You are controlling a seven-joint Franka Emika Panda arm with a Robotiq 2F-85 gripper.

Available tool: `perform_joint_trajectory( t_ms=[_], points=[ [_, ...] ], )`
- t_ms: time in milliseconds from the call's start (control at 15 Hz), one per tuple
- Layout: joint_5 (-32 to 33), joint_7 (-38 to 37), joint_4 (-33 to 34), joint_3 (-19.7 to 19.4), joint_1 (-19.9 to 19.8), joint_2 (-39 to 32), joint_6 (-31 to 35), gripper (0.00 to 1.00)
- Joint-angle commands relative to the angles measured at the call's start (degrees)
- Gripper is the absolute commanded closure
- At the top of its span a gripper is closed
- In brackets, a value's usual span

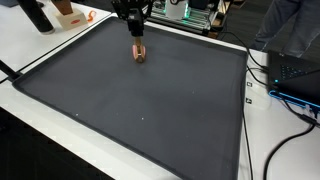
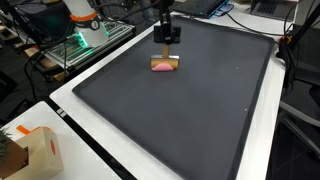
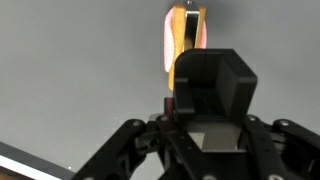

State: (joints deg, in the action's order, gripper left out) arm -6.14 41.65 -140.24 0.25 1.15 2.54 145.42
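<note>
Closest to the lens: black Robotiq gripper (image 3: 195,65), linkage filling the lower wrist view, one dark finger block overlapping the small pink-and-orange rounded piece with a tan wooden face (image 3: 183,35). Claw closed on the piece's handle; fingers standing apart around it. Piece held up over the dark grey rubbery mat (image 1: 150,110), near the mat edge under the arm, toward one corner, well apart from the other edges. Hangs straight above the piece in both exterior views, fingertips gripping its handle. Reads as a grasp already made, the piece held by its wooden handle. Shows the wooden face at the wrist and in the second exterior view; shows white table (image 1: 60,40) in all views, tan cardboard box (image 2: 30,150) and green-lit electronics (image 2: 80,42) from outside only.
</note>
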Motion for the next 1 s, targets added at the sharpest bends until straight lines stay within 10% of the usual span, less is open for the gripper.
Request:
perform_joint_trajectory(
  t_ms=[0,933],
  points=[
    [-3.29,3.38,-1.23,0.54,1.42,-0.79,2.84,0.77],
    [-13.43,10.35,-0.64,1.0,2.94,-0.56,7.1,0.77]
  ],
)
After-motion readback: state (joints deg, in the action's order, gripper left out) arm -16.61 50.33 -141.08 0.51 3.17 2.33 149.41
